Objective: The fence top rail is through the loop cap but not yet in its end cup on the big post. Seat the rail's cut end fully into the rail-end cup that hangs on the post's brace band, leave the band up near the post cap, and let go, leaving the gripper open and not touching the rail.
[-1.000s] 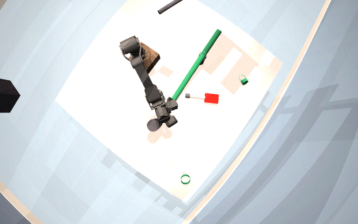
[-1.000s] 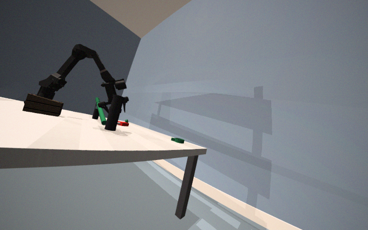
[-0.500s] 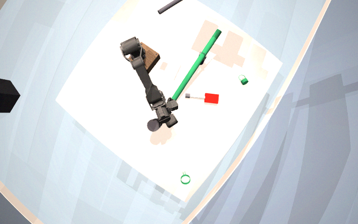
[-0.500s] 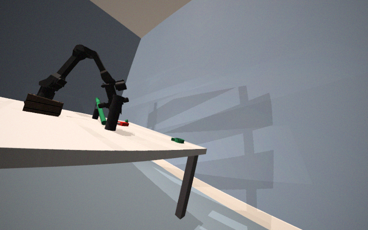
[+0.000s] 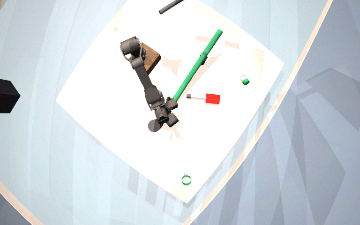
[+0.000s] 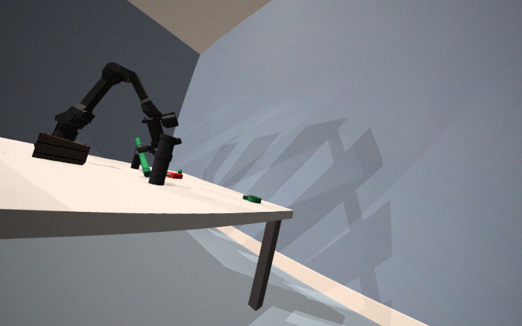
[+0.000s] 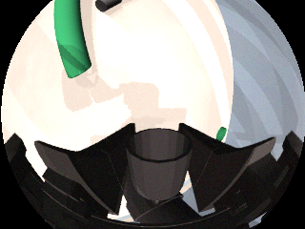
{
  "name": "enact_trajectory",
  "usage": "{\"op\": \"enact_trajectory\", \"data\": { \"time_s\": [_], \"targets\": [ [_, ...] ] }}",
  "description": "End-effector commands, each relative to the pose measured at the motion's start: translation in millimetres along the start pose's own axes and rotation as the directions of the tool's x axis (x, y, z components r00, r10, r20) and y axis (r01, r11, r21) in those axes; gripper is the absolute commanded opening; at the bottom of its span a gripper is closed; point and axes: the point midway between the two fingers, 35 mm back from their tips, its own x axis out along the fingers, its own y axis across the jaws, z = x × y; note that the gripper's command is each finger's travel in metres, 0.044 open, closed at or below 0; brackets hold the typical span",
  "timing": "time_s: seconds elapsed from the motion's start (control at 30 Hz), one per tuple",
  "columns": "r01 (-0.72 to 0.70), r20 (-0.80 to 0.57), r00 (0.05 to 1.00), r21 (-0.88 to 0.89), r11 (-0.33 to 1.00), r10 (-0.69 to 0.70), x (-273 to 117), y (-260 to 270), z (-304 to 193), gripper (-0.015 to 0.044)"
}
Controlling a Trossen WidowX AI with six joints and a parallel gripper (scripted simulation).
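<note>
The green rail [image 5: 189, 77] [image 6: 143, 158] [image 7: 71, 29] slants down from the loop cap [image 5: 206, 57] on the small post; its near end is low and outside the cup. The dark big post [image 5: 154, 125] [image 6: 160, 163] stands upright on the table. The dark rail-end cup [image 7: 158, 178] shows at the bottom middle of the wrist view, mouth open and empty. My gripper [image 7: 156, 128] [image 5: 171, 112] is shut on this cup, with one finger at each side. It is beside the post, and the post partly hides it in the exterior view. The brace band is hard to make out.
A red-handled tool [image 5: 213, 98] [image 6: 175, 175] lies right of the rail's near end. A green cup with a loop [image 5: 245, 81] lies further right. A green band [image 5: 186, 183] [image 6: 254, 199] lies near the table corner. A dark rod [image 5: 169, 6] lies at the top. My arm stands on a wooden block [image 5: 153, 56] [image 6: 61, 149].
</note>
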Motion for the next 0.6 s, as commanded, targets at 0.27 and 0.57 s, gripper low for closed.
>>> {"op": "enact_trajectory", "data": {
  "time_s": [0.27, 0.57],
  "targets": [
    [-0.001, 0.035, 0.999, -0.071, 0.997, 0.003, -4.5, 7.3, -1.2, 0.0000],
    [0.001, 0.063, 0.998, -0.120, 0.993, 0.006, -7.0, 11.9, -1.8, 0.0000]
  ]
}}
